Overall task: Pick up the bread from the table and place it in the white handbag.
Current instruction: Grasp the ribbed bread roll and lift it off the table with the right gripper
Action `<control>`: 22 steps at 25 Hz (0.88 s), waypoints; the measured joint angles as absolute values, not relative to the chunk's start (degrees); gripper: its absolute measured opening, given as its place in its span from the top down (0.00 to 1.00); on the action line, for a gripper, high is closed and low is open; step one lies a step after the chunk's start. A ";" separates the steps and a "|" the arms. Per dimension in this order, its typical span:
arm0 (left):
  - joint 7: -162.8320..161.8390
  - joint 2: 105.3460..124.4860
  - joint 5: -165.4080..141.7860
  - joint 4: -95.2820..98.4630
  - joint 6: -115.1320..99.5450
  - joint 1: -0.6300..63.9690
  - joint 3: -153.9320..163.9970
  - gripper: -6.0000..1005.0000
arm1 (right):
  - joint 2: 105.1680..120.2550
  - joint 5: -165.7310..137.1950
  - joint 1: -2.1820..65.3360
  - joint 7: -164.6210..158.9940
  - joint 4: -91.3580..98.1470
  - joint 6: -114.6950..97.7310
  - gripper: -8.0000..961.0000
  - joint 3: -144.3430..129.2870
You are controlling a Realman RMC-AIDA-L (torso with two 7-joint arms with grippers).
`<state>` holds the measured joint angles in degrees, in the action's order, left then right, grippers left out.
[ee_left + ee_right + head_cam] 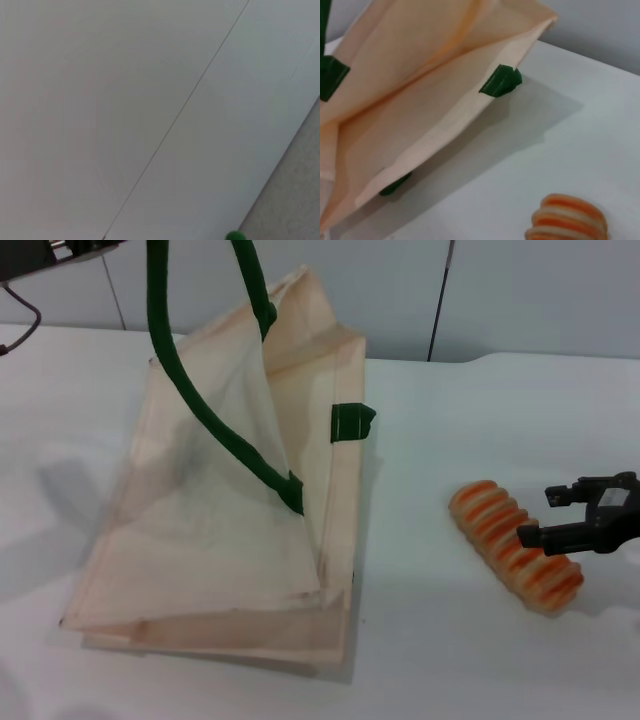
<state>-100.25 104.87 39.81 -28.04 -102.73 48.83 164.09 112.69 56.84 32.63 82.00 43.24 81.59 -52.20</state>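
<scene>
1. I see the bread [516,560] lying on the table [450,660], right of the white handbag [230,540].
2. Right gripper [534,516] spread wide, above the loaf's right side.
3. Left gripper: out of sight.

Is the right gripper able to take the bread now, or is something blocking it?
Probably yes. The right gripper is open right at the bread, which lies free on the table, apart from the white handbag.

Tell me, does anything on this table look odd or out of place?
Only the white handbag looks odd: one green handle is pulled up out of view, lifting one side so the bag gapes while its base stays on the table. The bread lies intact, with the right gripper open above it.
</scene>
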 joint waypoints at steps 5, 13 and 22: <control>-100.27 104.95 39.94 -28.04 -102.68 48.99 164.09 0.87 | 112.94 54.78 33.19 81.01 42.35 78.49 0.08 -52.27; -100.36 105.15 39.94 -28.04 -101.70 49.03 164.09 0.87 | 113.81 51.80 35.27 80.78 39.38 76.55 0.08 -52.60; -100.37 105.29 39.47 -28.01 -101.34 49.04 164.09 0.87 | 114.42 49.65 35.75 80.23 37.52 73.93 0.09 -52.88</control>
<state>-100.37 105.29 39.47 -28.01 -101.34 49.04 164.09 114.42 49.65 35.75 80.23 37.52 73.93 -52.89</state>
